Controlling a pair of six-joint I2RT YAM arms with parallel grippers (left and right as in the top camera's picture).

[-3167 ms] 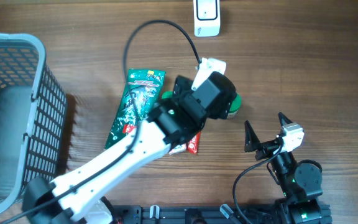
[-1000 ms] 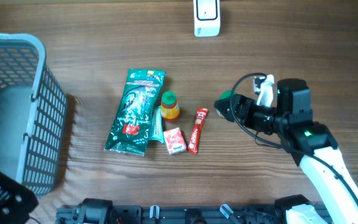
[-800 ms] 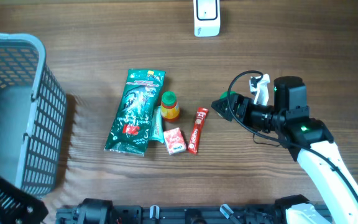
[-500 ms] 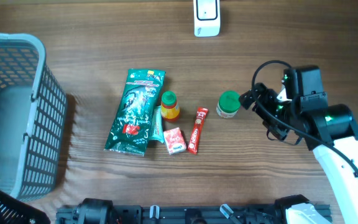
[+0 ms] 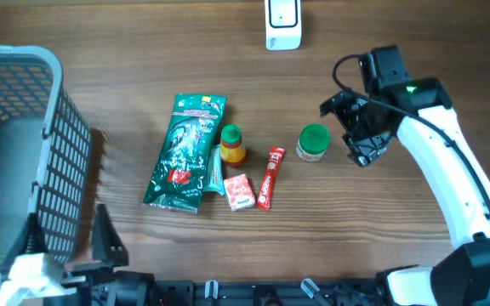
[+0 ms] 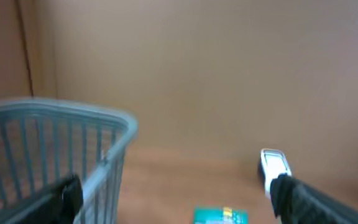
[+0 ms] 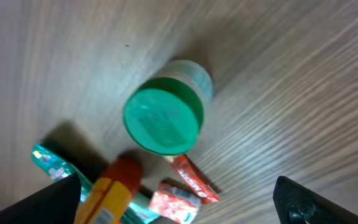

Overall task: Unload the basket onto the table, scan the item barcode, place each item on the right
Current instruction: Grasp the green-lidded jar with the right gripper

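A jar with a green lid (image 5: 313, 142) stands upright on the table, also in the right wrist view (image 7: 163, 115). My right gripper (image 5: 342, 133) hovers just right of it, open and empty, not touching it. Left of the jar lie a red sachet (image 5: 270, 177), a small red box (image 5: 239, 192), a yellow bottle with a green cap (image 5: 232, 144) and a green packet (image 5: 185, 153). The white scanner (image 5: 282, 21) sits at the far edge. My left gripper (image 6: 179, 210) is open and empty at the front left; one of its fingers (image 5: 107, 242) shows beside the basket.
A grey wire basket (image 5: 54, 93) fills the left side, and its rim (image 6: 61, 115) shows close in the left wrist view. The right arm's black cable (image 5: 347, 64) loops above the jar. Bare wood lies right of and in front of the items.
My right gripper has moved farther back, to just right of the jar standing on the table. The left gripper has come into view at the front left corner.
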